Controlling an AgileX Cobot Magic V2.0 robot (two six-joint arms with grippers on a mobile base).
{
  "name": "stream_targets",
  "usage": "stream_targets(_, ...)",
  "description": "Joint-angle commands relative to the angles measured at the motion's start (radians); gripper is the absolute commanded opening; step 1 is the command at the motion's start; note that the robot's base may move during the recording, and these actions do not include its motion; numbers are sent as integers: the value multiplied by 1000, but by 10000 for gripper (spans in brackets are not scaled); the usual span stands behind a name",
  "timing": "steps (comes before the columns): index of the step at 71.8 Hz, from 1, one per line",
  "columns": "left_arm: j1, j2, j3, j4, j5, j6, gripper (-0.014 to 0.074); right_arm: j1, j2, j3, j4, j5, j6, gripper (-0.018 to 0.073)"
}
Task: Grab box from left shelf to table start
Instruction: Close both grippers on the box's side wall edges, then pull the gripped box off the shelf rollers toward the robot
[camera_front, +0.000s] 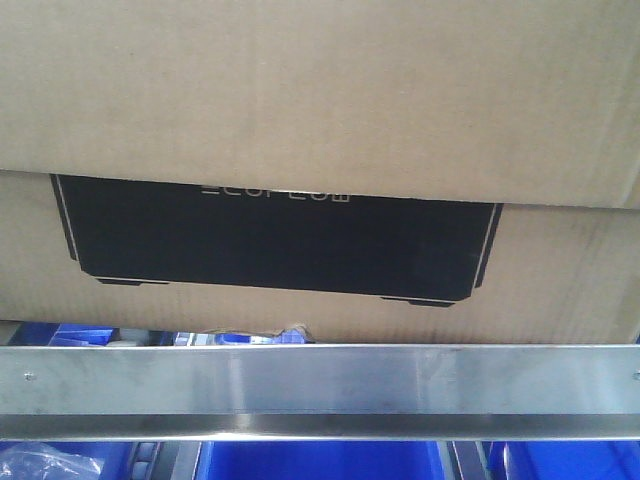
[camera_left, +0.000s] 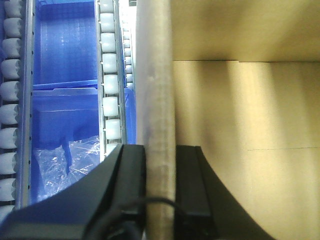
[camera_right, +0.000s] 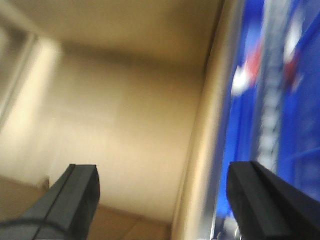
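Observation:
The box (camera_front: 320, 90) is a large brown carton with a black printed panel (camera_front: 280, 240). It fills the front view just above the left shelf's silver front rail (camera_front: 320, 385). In the left wrist view my left gripper (camera_left: 160, 165) is shut on the upright cardboard wall edge (camera_left: 155, 75) of the box (camera_left: 250, 125), one black finger on each side. In the blurred right wrist view my right gripper (camera_right: 162, 195) is open wide. Its fingers straddle the box's other wall edge (camera_right: 200, 150), and the box's inside (camera_right: 125, 110) shows between them.
Blue plastic bins (camera_front: 320, 460) sit below the rail. Beside the box on the left run white roller tracks (camera_left: 110, 75), a blue bin (camera_left: 65, 50) and a clear plastic bag (camera_left: 70, 160). More blue bins (camera_right: 245, 125) lie right of the box.

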Motion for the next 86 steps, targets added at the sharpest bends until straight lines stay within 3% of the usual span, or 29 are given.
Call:
stream_targets(1, -7, -29, -34, -45, -57, 0, -102, 3, 71, -102, -4, -5, 39, 615)
stream_targets(21, -7, -29, -34, -45, -57, 0, -102, 3, 222, -143, -49, 6, 55, 613)
stream_targets(26, -7, -29, -34, -45, -57, 0, -102, 3, 234, -143, -57, 6, 53, 578)
stream_targets(41, -7, -29, -34, -45, -57, 0, -102, 3, 240, -143, -116, 4, 53, 190)
stream_targets(48, -7, -29, -34, -45, -57, 0, -102, 3, 244, -140, -142, 3, 53, 55)
stream_targets(73, -7, -47, -34, -47, -46, 0, -97, 3, 237, -140, -154, 4, 54, 67)
stream_targets(86, -7, -105, -34, -62, -19, -38, -97, 3, 170, -140, -156, -6, 54, 67)
